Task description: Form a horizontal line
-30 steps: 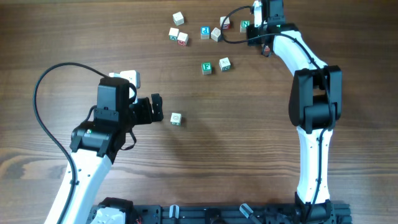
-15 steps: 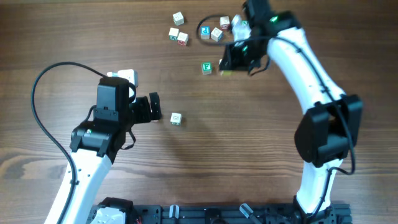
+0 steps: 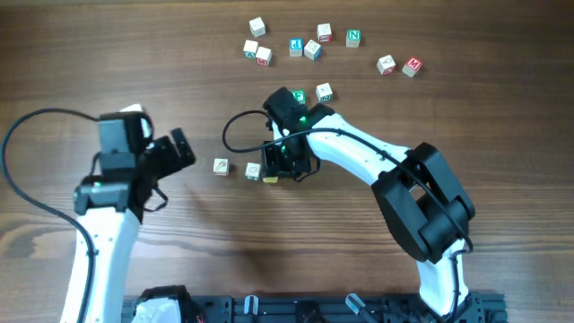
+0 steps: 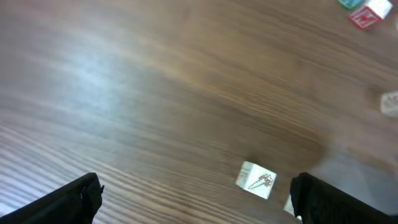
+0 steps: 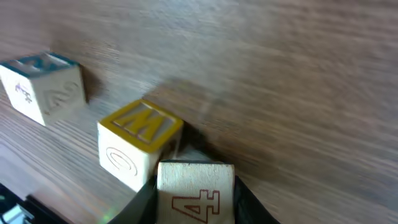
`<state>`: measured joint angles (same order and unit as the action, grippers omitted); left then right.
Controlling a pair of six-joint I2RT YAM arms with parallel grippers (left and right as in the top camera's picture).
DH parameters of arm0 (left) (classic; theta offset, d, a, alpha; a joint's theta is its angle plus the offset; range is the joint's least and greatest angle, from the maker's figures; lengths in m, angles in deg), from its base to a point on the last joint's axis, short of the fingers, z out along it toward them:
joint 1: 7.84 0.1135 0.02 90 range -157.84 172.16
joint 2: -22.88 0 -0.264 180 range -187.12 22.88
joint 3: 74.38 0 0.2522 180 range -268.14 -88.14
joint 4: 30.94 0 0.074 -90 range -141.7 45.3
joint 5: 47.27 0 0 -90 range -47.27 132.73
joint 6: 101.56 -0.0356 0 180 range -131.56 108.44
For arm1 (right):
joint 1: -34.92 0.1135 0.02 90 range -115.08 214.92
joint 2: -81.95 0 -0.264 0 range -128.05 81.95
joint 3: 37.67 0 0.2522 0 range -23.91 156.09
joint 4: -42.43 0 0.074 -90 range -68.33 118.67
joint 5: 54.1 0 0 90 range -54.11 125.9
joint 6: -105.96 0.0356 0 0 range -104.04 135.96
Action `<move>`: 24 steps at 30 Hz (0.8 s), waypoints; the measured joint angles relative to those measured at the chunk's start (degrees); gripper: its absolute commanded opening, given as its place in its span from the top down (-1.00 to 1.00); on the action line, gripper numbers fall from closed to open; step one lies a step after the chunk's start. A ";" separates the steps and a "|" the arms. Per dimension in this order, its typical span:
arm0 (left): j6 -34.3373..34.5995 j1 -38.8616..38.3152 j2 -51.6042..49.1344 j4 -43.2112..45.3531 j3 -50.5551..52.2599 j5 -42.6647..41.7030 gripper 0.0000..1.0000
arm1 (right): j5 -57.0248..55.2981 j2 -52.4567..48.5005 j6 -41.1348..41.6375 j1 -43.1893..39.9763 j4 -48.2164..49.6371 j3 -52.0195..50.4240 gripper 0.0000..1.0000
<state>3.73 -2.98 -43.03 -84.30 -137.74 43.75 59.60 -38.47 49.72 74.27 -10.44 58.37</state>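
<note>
Judging from the overhead view, I had the horizontal line (image 3: 253, 170) just left of the frame's centre and only partly made: three pale cubes lay roughly in a row, but not all touching. My right gripper (image 5: 196, 200) was clamped on the cube marked 4 (image 5: 196, 186) at the bottom edge of its wrist view, pressed against the yellow-topped W cube (image 5: 140, 146) beside it. The third cube (image 5: 43, 87), at the left of that view, sat apart from the W cube with bare wood between, so I reckoned closing that gap and letting go of the 4 were what remained. My left gripper (image 4: 196, 186) hung spread wide with nothing in it, low in its own blurred view. From above, the right arm covered the 4 cube almost wholly, and I could not tell whether it rested on the table (image 3: 502, 117) or hung just off it. Only some of the spare cubes (image 3: 309, 49) along the top of the overhead frame were too small to read.
</note>
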 measured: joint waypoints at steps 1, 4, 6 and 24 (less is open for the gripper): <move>0.42 2.12 -1.25 -0.09 -0.02 -1.38 -0.44 | -0.04 0.02 0.76 0.28 1.42 -0.26 0.81; 1.46 8.50 -9.05 -0.09 -0.17 -6.47 -0.21 | -0.79 0.02 1.84 1.07 4.63 -0.57 0.71; 1.62 9.99 -15.30 -0.09 -0.20 -7.45 -0.12 | -1.27 0.02 2.03 1.49 5.99 -0.79 0.48; 1.49 10.10 -20.57 4.24 -0.20 -9.07 0.92 | -9.03 6.58 -2.51 -3.96 -2.56 0.00 -1.00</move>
<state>5.22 7.12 -63.59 -80.06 -137.94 34.68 50.57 -31.89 47.21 70.31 -13.00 58.37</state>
